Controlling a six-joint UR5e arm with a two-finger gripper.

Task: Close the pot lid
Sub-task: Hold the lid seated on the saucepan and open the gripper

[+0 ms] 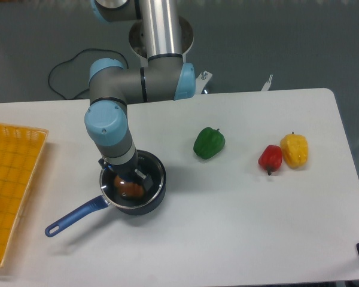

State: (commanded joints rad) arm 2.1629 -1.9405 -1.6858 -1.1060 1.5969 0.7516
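Left of centre, the gripper hangs over the pot, its grasp hidden by the wrist, the pot lid apparently on the rim; rigid, breakable, slippery glass is best taken by its central knob.

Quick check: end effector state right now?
End effector: low over the pot, its fingers partly hidden by the wrist; half open, but whether it is holding the lid cannot be told.

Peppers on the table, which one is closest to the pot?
The green pepper. It sits just right of the pot, while the red pepper and yellow pepper lie together farther right.
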